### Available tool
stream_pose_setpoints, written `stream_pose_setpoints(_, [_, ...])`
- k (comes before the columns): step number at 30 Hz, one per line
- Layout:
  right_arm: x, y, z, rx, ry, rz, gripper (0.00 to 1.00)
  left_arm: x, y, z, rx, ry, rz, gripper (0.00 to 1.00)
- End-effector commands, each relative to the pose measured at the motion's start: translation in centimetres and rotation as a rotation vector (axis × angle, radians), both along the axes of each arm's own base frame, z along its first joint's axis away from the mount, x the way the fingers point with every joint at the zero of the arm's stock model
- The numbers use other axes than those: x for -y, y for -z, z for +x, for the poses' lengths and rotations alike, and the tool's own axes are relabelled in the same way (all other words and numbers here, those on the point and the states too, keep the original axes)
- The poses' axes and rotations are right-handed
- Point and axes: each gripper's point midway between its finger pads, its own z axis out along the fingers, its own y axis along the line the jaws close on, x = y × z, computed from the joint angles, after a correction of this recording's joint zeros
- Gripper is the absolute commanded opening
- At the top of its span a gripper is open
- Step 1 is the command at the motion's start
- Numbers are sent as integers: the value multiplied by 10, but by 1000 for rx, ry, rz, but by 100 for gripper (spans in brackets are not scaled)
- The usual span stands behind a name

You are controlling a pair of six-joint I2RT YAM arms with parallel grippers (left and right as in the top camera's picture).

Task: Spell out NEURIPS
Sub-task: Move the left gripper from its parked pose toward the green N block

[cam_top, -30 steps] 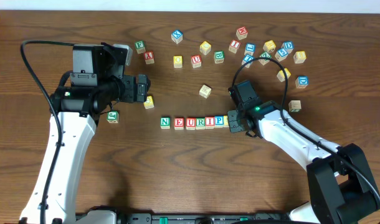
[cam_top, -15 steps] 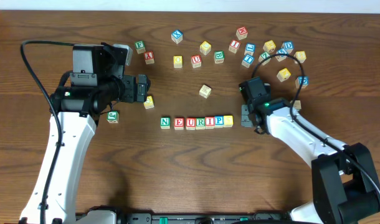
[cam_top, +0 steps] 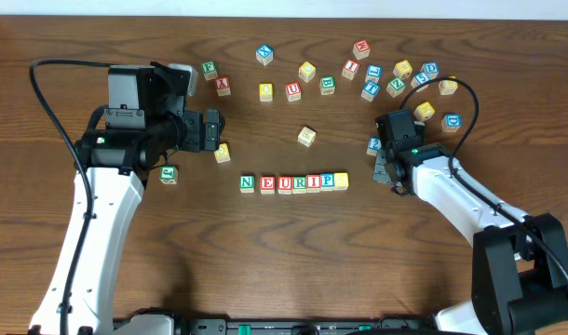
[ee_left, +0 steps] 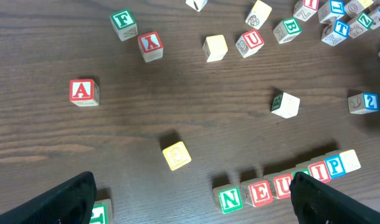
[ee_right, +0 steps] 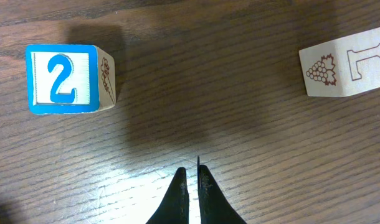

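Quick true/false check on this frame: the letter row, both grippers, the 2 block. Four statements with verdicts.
1. The row holds seven blocks and starts with a green N. True.
2. The right gripper is holding a block. False: its jaws are shut on nothing, over bare table.
3. The left gripper is open. True.
4. The blue 2 block is part of the row. False: it stands alone, apart from the row, near the right gripper.
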Motion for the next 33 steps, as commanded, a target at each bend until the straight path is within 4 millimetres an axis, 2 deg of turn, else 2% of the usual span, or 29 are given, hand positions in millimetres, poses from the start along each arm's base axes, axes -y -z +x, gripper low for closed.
stream_pose_setpoints(1, [2,4,-2,-10,8,3,2,1,-13,3,34,9,-7,98])
stream_pose_setpoints(19, [-4,6,-3,-22,-21,30,3,1,-13,3,33,8,-6,99])
stream_pose_setpoints(21, [-5,6,-3,-23,-22,33,3,-5,-11,4,27,-22,11,92])
stream_pose_setpoints(22, [-6,6,-3,-26,-32,37,3,-12,-8,5,15,-72,25,91])
stream_pose_setpoints(25, [-6,6,-3,-26,-32,38,3,-37,6,6,-46,-255,70,82])
stream_pose_setpoints(26, [-6,6,-3,-26,-32,38,3,-39,11,5,-66,-273,76,78])
stream_pose_setpoints(29, [-7,6,-3,-27,-33,39,2,-40,38,-3,-178,-287,91,65])
stream_pose_setpoints(33, [-7,6,-3,-28,-34,41,2,-40,76,-17,-355,-339,89,41])
